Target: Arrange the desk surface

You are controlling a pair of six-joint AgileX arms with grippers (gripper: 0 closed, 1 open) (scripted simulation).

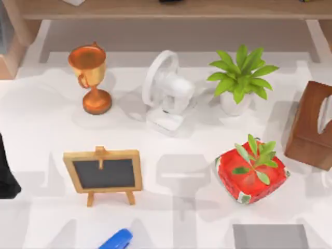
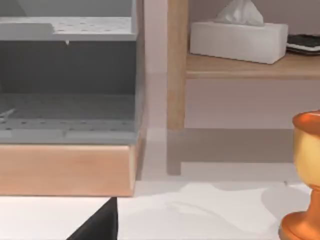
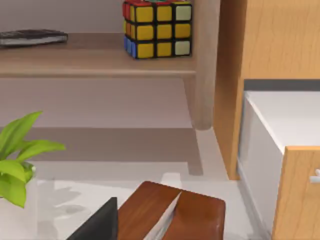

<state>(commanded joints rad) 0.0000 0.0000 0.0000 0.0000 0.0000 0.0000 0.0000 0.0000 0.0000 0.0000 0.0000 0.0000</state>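
1. Sitting at the 9 o'clock edge of the top view, my left arm [image 1: 7, 174] appears as a dark mass low over the desk surface [image 1: 41, 129].
2. A dark wedge of the left gripper [image 2: 97, 225] juts in at the near edge of the left wrist view. Whether it is spread or closed, I cannot tell.
3. That wrist camera faces a grey perforated rack [image 2: 67, 80] on a wooden base and a white tissue box [image 2: 239, 40] on the shelf board [image 2: 250, 66], with the copper trophy [image 2: 305, 175] close by.
4. A similar dark wedge of the right gripper [image 3: 97, 222] shows in the right wrist view, and its grip cannot be told either.
5. It sits just above the brown tissue box [image 3: 172, 212], facing a colour cube [image 3: 157, 27] on the shelf.
6. The white desk surface spreads under everything and touches neither gripper that I can see.
7. On it, seen from above, the trophy [image 1: 91, 78] stands at 10 o'clock and the white fan [image 1: 166, 93] at 12.
8. The potted plant [image 1: 241, 78] stands at 1 o'clock and the brown tissue box [image 1: 311, 127] at 3.
9. A red planter [image 1: 251, 174] sits at 4 o'clock, a small chalkboard easel [image 1: 104, 174] at 8, a blue object [image 1: 116, 240] at 7 and a grey pad [image 1: 270, 236] at 5.
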